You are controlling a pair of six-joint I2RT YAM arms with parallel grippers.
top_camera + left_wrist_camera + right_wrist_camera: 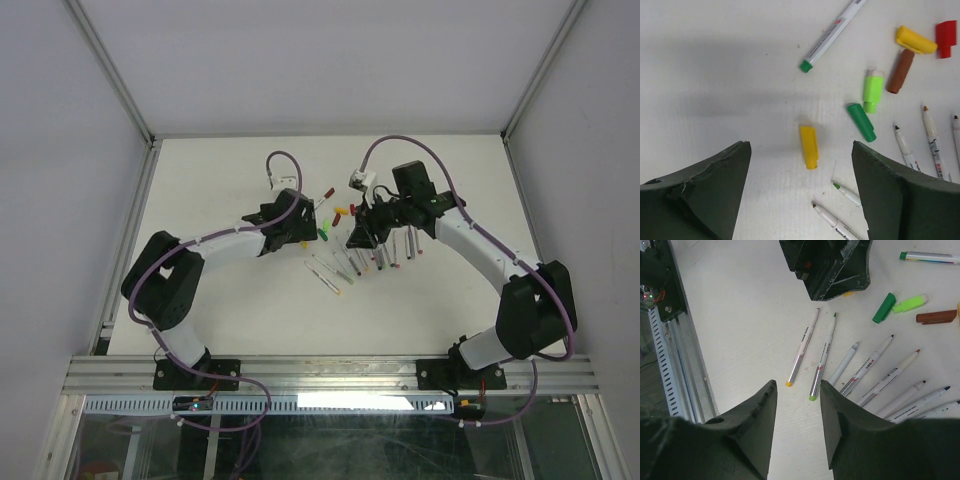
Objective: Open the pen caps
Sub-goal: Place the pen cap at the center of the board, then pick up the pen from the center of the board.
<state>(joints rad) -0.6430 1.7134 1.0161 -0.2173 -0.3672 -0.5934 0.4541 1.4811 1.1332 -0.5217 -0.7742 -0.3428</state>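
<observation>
My left gripper (801, 146) is open just above the table, and a loose yellow pen cap (809, 147) lies flat between its fingers, touching neither. Further caps lie loose beyond it: dark green (861, 122), light green (873, 90), brown (901, 70), another yellow (916, 40) and red (945, 38). A pen with a green end (832, 35) lies further off. Uncapped pens (875, 375) lie in a row on the white table. My right gripper (797, 384) hovers part open over the row of uncapped pens near a yellow-ended pen (802, 347) and a green-ended pen (822, 357), holding nothing.
Both grippers (300, 225) (358, 238) face each other closely at mid-table, with the caps and pens between and below them. A metal rail (670, 340) runs along the near edge. White enclosure walls (60, 150) bound the table.
</observation>
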